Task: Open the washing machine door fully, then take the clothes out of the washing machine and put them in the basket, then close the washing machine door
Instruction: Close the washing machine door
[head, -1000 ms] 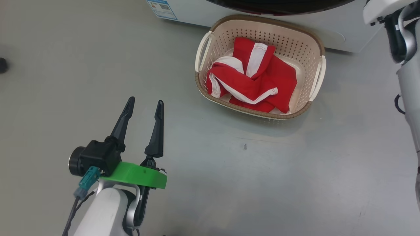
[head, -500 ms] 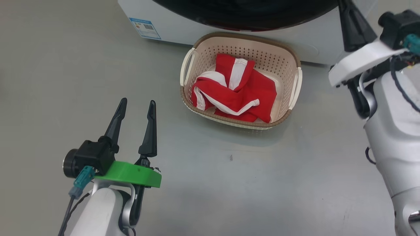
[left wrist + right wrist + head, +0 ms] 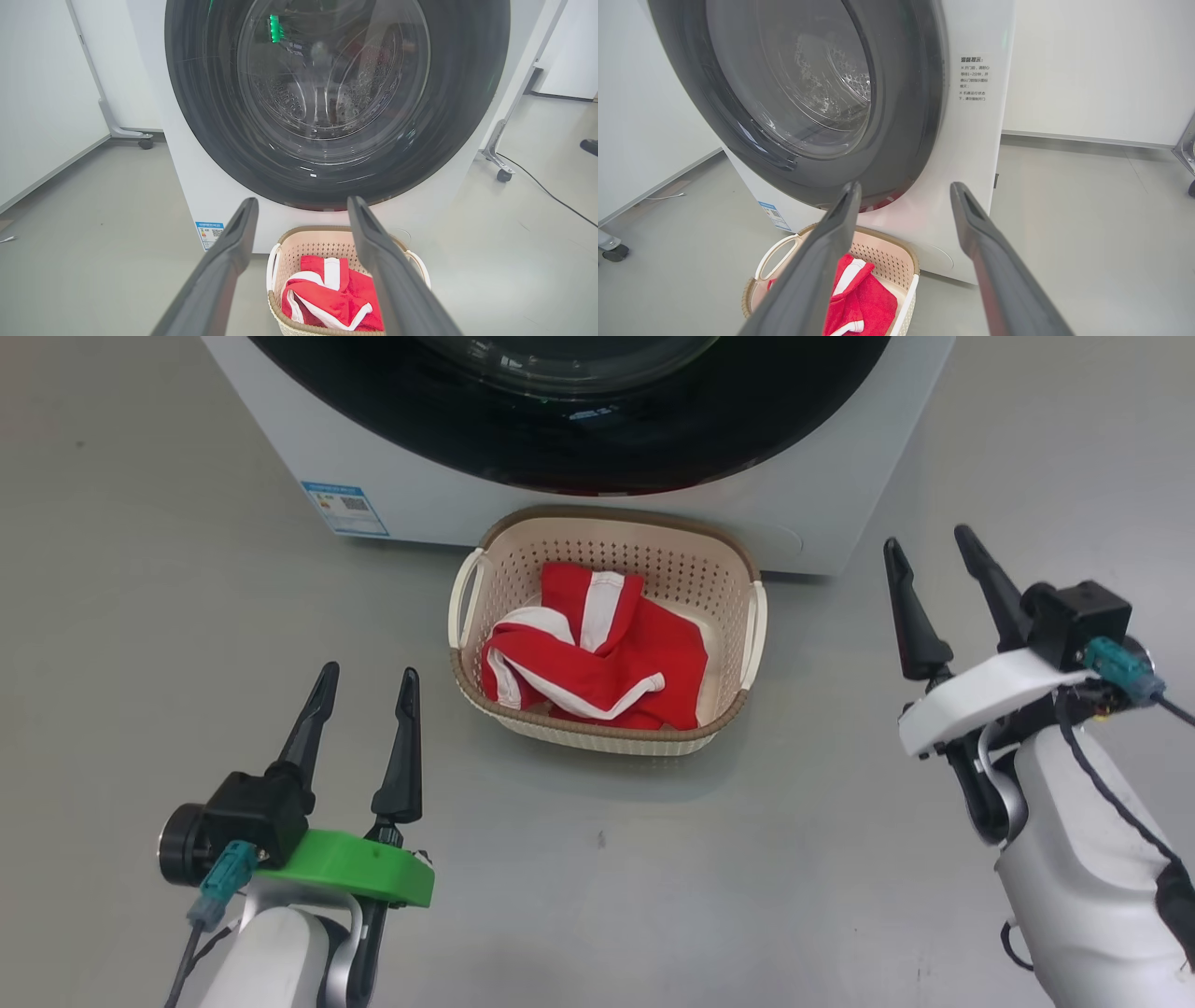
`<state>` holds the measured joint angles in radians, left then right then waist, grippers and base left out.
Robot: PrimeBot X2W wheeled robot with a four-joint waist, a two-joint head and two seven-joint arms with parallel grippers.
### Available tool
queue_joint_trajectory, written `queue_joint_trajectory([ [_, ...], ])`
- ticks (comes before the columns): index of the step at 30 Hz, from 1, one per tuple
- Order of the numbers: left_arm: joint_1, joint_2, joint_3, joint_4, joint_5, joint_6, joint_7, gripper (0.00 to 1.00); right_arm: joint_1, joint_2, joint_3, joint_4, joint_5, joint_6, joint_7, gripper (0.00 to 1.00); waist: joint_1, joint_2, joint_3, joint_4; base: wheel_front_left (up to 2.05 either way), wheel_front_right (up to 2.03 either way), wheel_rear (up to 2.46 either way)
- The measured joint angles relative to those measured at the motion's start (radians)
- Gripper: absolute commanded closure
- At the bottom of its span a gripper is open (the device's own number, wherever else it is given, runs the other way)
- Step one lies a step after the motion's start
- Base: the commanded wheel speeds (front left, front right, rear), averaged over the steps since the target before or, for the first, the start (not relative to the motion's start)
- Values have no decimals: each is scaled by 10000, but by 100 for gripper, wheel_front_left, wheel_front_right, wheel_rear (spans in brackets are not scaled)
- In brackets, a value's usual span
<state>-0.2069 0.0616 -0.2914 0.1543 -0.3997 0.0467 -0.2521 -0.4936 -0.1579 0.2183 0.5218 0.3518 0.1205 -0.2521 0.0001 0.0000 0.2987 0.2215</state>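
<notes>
Left fingers: my two long dark left fingers (image 3: pixel 403 756) stand spread apart and grip nothing; they hang over the floor on the basket's left, well apart from it.
Right fingers: my two long dark right fingers (image 3: pixel 910 625) are parted too, with nothing between them, on the basket's right and clear of it.
Clothes: the soft bright red fabric garments with white bands (image 3: pixel 597 663) lie crumpled inside the basket.
Basket: the small cream perforated plastic basket with a brown woven-look rim (image 3: pixel 611 511) sits on the floor between my two arms, just in front of the machine.
Door: the large round glossy black door with a clear glass window (image 3: pixel 653 439) lies against the machine's front; through the glass I see the perforated steel drum.
Machine: the big white front-loading washing machine (image 3: pixel 420 504) carries a small blue sticker (image 3: pixel 345 509) at its lower left.
Floor: smooth grey floor (image 3: pixel 653 877) lies under everything.
</notes>
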Motion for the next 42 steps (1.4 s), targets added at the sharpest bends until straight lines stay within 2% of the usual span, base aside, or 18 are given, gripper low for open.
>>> queue_joint_trajectory([
  [10, 649, 196, 21, 286, 40, -4, 0, 0, 1549, 328, -249, -782, 8, -238, 0, 0, 0, 0, -949, -658, 0, 0, 0],
  [24, 1336, 313, 58, 263, 40, -4, 0, 0, 3409, 393, -476, -1542, -36, -614, 0, 0, -1, 0, -2004, -1436, 0, 0, 0],
  [42, 1850, 426, 2, 194, 25, -2, 17, 0, 4730, 518, -566, -2520, -98, -884, 0, 0, -1, 0, -2650, -1727, 0, 0, 0],
])
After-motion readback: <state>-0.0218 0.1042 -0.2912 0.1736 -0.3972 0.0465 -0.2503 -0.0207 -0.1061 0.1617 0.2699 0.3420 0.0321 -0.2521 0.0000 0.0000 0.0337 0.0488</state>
